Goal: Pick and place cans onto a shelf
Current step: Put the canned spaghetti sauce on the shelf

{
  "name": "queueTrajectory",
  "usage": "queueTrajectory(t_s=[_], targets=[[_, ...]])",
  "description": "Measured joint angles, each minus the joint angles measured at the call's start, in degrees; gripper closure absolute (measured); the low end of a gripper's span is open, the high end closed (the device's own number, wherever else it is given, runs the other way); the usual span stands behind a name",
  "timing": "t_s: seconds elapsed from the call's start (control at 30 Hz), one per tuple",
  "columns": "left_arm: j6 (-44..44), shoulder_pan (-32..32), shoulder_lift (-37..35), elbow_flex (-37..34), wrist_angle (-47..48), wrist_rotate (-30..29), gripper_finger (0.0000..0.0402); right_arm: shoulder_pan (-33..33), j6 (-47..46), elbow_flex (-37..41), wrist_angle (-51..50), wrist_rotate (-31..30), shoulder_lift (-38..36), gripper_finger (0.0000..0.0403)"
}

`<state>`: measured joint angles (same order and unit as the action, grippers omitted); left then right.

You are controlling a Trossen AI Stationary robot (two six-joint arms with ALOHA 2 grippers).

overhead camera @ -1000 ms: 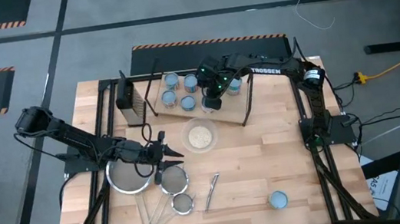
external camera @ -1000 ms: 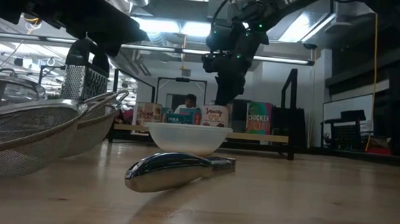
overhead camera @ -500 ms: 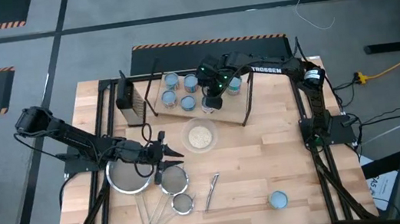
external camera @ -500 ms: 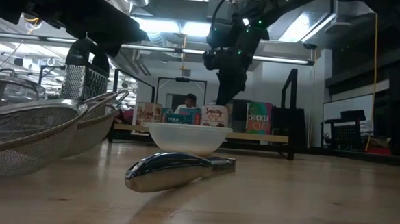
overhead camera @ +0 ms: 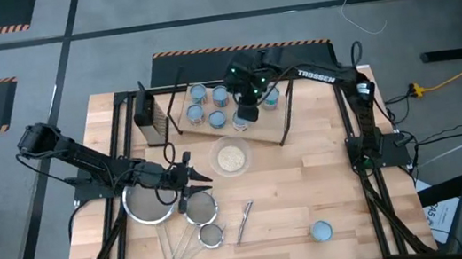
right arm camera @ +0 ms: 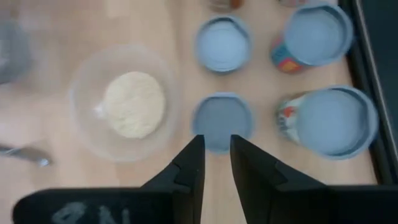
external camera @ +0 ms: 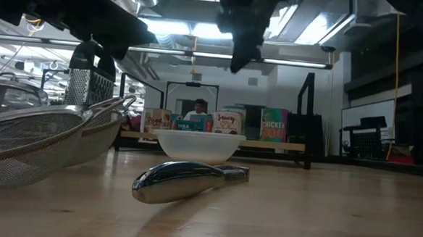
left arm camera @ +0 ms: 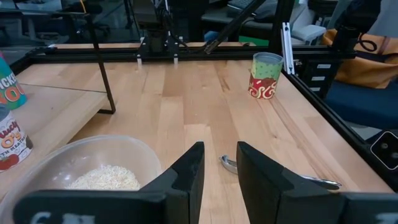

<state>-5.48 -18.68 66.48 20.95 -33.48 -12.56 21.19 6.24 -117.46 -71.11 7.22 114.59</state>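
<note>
From above, the shelf (overhead camera: pixel 212 125) stands at the far side of the tabletop (overhead camera: pixel 327 179), carrying a cluster of cans (overhead camera: pixel 206 103) with pale blue tops; the right gripper (overhead camera: pixel 241 120) hangs over the shelf's near edge, just beyond the clear bowl (overhead camera: pixel 231 158) of beige grains, which sits just in front of the shelf. One more can (overhead camera: pixel 320 230) stands alone, well apart from the shelf, near the tabletop's front right corner. The left gripper (overhead camera: pixel 197 180) waits near the bowl, above the steel strainers (overhead camera: pixel 179 210). From table height, the right gripper (external camera: pixel 238 62) hangs well above the shelf (external camera: pixel 282 145) and its row of labelled cans (external camera: pixel 226 123), holding nothing; the bowl (external camera: pixel 197 146) stands before them. The left wrist view shows its gripper (left arm camera: pixel 219 177) slightly parted and empty beside the bowl (left arm camera: pixel 81 171), with the lone can (left arm camera: pixel 265 75) farther off on the tabletop. The right wrist view looks straight down — its gripper (right arm camera: pixel 216 155) released, fingers a little apart, with a can (right arm camera: pixel 221 121) on the shelf just past the tips and three others (right arm camera: pixel 323 121) beside it.
</note>
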Motion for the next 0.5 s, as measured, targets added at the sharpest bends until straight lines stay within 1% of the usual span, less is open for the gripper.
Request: queueTrajectory(t_s=[0.1,0.27,0.43,0.5], targets=[[0.0,0.0,0.0,0.0,0.0,0.0,0.0315,-3.6,-1.7,-3.5,-4.3,0.0,0.0,0.0322],[0.0,0.0,0.0,0.0,0.0,0.0,0.0315,-12.9,-7.1,-7.8,-11.1,0.1,0.0,0.0322],[0.0,0.0,0.0,0.0,0.0,0.0,0.0315,-26.1,-14.0,-11.1,-14.9,-0.2,0.0,0.0322],[0.0,0.0,0.0,0.0,0.0,0.0,0.0315,-31.8,-17.2,-11.6,-16.3,-2.8,-0.3,0.0322]])
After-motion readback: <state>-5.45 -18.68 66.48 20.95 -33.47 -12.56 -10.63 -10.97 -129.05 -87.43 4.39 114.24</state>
